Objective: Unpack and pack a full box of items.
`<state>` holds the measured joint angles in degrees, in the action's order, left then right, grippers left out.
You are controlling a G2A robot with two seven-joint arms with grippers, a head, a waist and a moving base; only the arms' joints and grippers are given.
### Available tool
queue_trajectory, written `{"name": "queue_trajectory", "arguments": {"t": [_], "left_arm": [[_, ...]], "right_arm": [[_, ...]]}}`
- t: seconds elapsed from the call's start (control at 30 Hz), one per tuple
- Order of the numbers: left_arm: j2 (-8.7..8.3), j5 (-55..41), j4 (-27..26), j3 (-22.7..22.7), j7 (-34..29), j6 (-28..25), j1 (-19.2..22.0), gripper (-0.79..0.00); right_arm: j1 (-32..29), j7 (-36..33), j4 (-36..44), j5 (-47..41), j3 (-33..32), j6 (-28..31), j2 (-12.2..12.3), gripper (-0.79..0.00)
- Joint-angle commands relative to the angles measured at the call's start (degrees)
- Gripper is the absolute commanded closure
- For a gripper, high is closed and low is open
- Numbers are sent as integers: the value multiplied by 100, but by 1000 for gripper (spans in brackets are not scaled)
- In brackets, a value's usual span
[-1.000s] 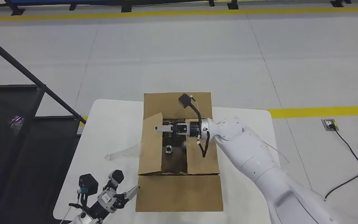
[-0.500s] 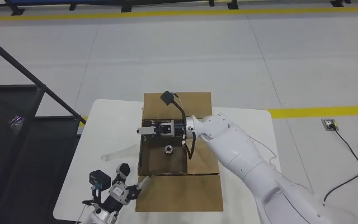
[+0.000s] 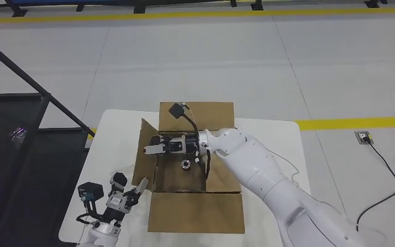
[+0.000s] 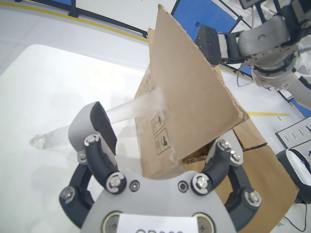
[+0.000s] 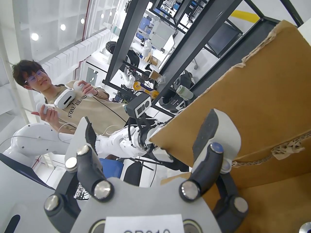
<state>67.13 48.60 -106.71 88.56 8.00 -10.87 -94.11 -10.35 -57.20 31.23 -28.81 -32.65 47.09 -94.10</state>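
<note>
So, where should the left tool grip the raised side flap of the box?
Grip the flap at its free near corner: it stands as a thin sheet, so probably bring the left tool edge-on from the robot's side, one finger per face. The right tool is at its upper edge.

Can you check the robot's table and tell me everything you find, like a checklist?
Surface: white table with rounded corners.
Job's things: open cardboard box, front and back flaps folded out, left flap standing up; one small round silvery item inside.
Clutter: clear tape strip trailing from the box's side onto the table.
Grippers: right gripper open, at the upright flap; left gripper open, at the box's near left corner.
Cables: black cable looping from the right wrist to its camera; floor cable running from a socket.
Surroundings: grey floor with yellow lines; black frame beside the table.
</note>
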Motion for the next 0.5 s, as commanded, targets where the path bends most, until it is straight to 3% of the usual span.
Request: {"name": "queue_trajectory", "arguments": {"t": [0.0, 0.37, 0.47], "left_arm": [[-1, 8, 33, 110, 43, 45, -55, -785], [21, 55, 537, 312, -16, 338, 19, -785], [31, 127, 678, 281, -71, 406, 97, -785]], "right_arm": [[-18, 92, 80, 72, -6, 92, 71, -785], [-185, 1056, 944, 1122, -31, 1056, 685, -785], [-279, 1092, 1338, 1391, -215, 1091, 901, -785]]}}
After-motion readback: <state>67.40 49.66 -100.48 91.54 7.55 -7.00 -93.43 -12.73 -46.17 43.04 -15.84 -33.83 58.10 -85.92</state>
